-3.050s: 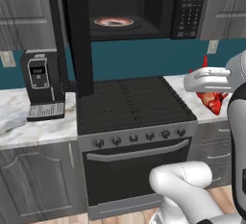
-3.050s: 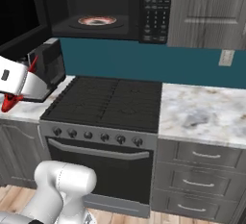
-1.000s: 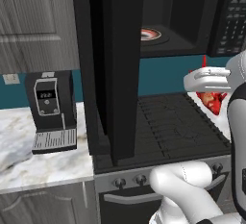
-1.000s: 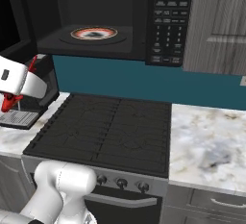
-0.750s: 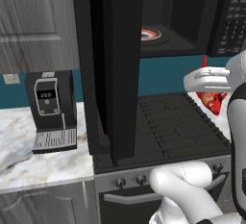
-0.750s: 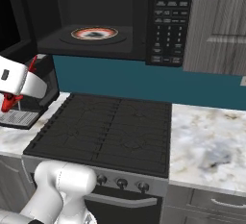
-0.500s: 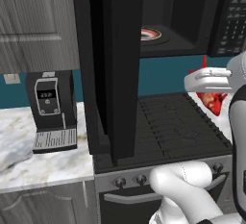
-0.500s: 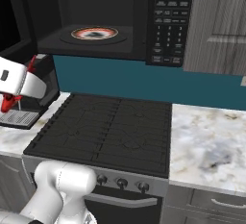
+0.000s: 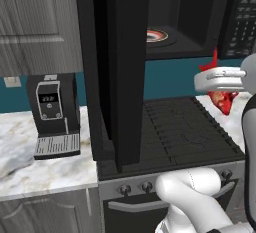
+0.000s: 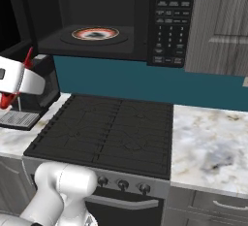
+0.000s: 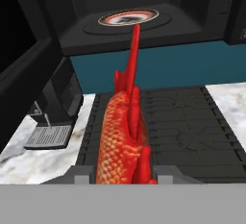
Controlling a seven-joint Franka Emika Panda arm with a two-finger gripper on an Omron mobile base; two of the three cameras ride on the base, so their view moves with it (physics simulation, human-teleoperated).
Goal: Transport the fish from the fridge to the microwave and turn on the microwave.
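Note:
My gripper (image 11: 124, 172) is shut on the red-orange fish (image 11: 123, 139), whose tail points up toward the microwave. The microwave (image 10: 111, 11) hangs over the stove with its tall black door (image 9: 120, 67) swung open to the left. A round dark plate with an orange-red rim (image 10: 95, 33) lies on its floor, and the keypad (image 10: 167, 26) is on its right. From the left base view the gripper (image 9: 220, 81) holds the fish (image 9: 223, 100) in front of and below the opening, over the stove's right side. The fridge is out of view.
A black stove (image 10: 109, 128) lies under the microwave. A black coffee machine (image 9: 50, 109) stands on the marble counter (image 9: 30, 167) to the left. More marble counter (image 10: 213, 147) lies right of the stove. The open door juts out over the stove's left edge.
Since three seconds ago the base has driven closer, so the microwave and its open door loom larger. Over the last second the gripper and fish have hardly moved.

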